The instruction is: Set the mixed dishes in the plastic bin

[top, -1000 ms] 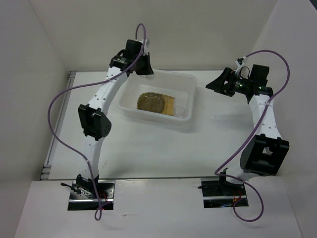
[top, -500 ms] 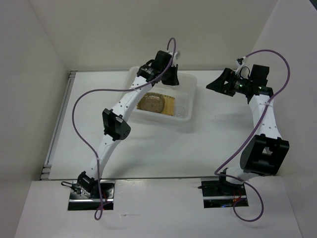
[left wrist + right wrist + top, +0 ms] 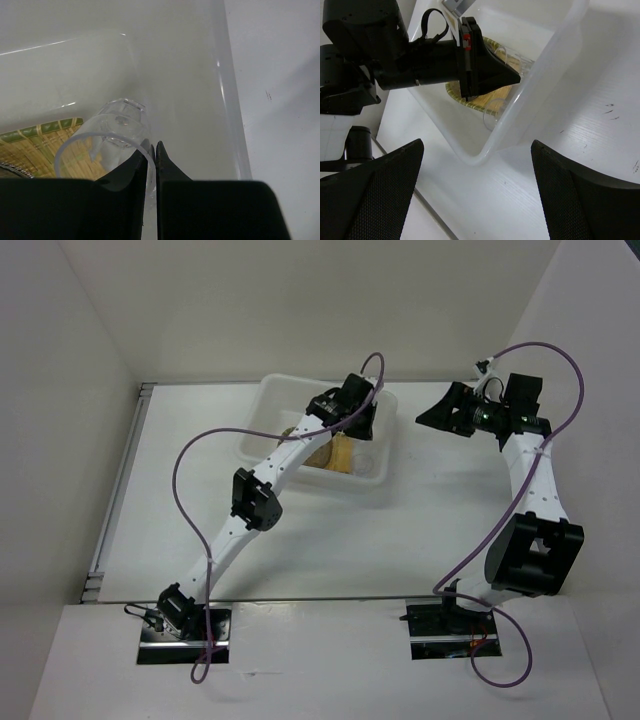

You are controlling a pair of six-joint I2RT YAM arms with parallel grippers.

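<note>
The left gripper (image 3: 362, 423), pinching a glass cup (image 3: 117, 127) by its rim, has swung right from beyond the far-left corner of the bin (image 3: 262, 398) to hang over the bin's right half. The elbow of its arm (image 3: 255, 502) has followed, and the arm now hides part of the yellow plate (image 3: 343, 456) that showed whole a second ago.

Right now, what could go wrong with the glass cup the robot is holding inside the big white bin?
The left gripper pinches only the thin rim of the small clear glass cup, so it might slip, drop onto the yellow bamboo-weave-patterned plate and chip. The cup is also close to the wall of the translucent white plastic bin, so a sideways move could bump it.
</note>
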